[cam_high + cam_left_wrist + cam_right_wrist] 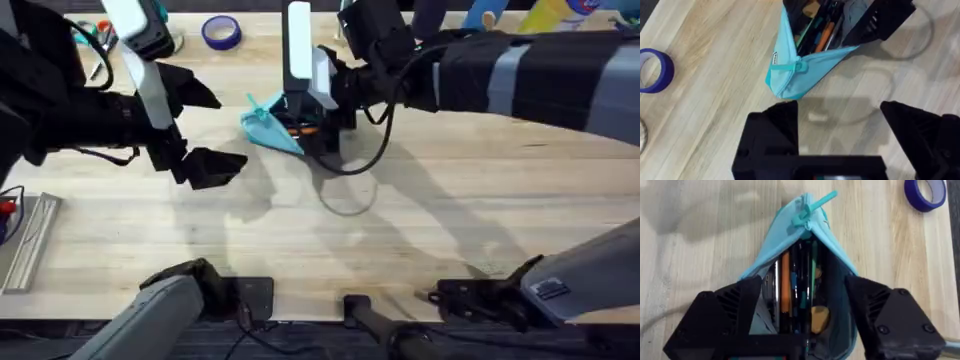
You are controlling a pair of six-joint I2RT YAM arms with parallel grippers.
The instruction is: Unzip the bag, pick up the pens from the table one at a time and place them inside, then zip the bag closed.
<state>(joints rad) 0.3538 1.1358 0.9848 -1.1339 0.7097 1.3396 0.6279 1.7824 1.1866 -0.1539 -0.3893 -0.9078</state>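
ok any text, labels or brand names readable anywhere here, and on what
None can be read.
The bag has a small white tag sewn at its seam, too small to read.
A separate parked arm's grey link at the lower right of the overhead view carries a small dark label, too blurred to read.
The pens in the open bag show no legible print.
The blue tape roll shows no print.

A blue tape roll (221, 32) lies at the desk's far edge, and a black cable (352, 165) loops across the wood.
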